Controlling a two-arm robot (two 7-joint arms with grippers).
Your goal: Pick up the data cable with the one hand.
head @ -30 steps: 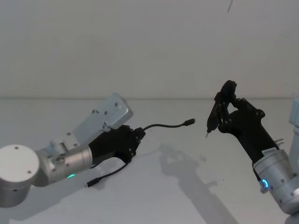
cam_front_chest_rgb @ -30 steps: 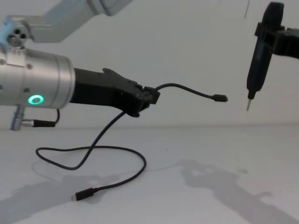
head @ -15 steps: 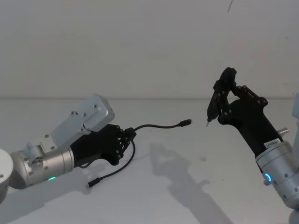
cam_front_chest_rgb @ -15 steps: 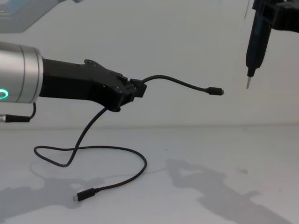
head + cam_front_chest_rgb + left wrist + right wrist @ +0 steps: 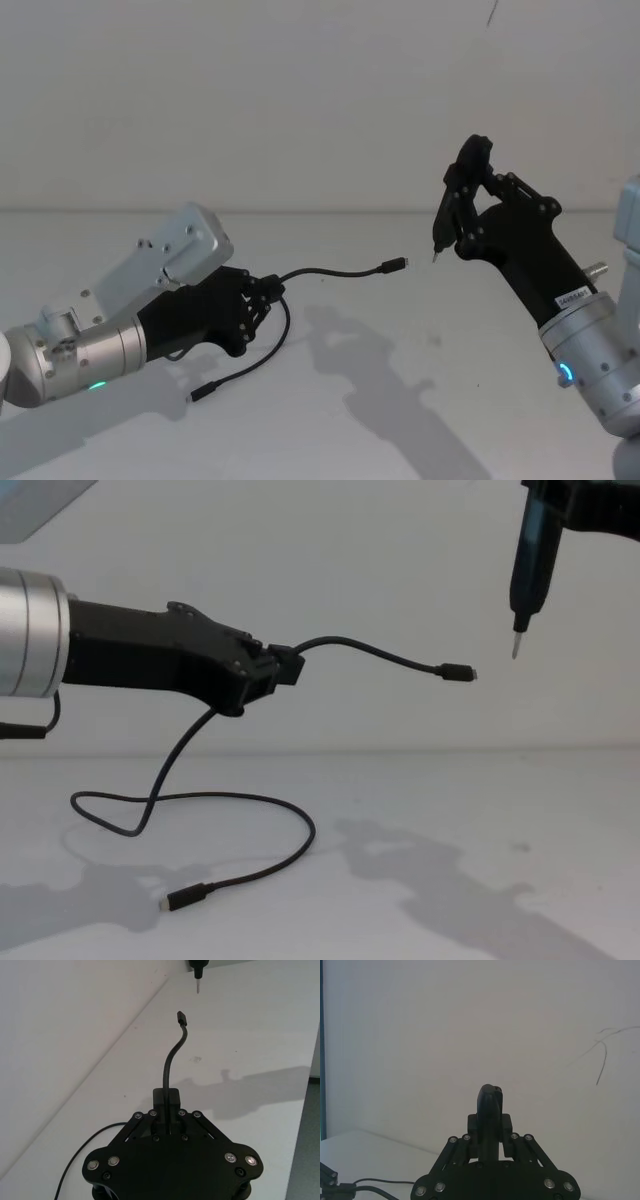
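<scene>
My left gripper [image 5: 272, 291] is shut on the data cable [image 5: 330, 270], a thin black lead, and holds it above the white table. In the chest view the left gripper [image 5: 285, 667] grips the data cable [image 5: 380, 656] near one end. That short end juts out level to a small plug [image 5: 455, 672]. The long rest hangs down, loops on the table and ends in the other plug [image 5: 186, 897]. The left wrist view shows the data cable [image 5: 170, 1060] clamped between the jaws of the left gripper [image 5: 165, 1096]. My right gripper [image 5: 466, 216] is shut on a black pen-shaped tool [image 5: 452, 205], tip close to the raised plug.
The white table [image 5: 420, 400] carries shadows of both arms. A plain white wall [image 5: 300, 100] stands behind. The pen-shaped tool [image 5: 529, 555] hangs tip down at the chest view's upper right. In the right wrist view, the right gripper [image 5: 490, 1127] holds the tool [image 5: 490, 1097].
My left arm has drawn back to the left and lifted the cable's gripped end higher. The right gripper with the tool has shifted left, closer to the raised plug.
</scene>
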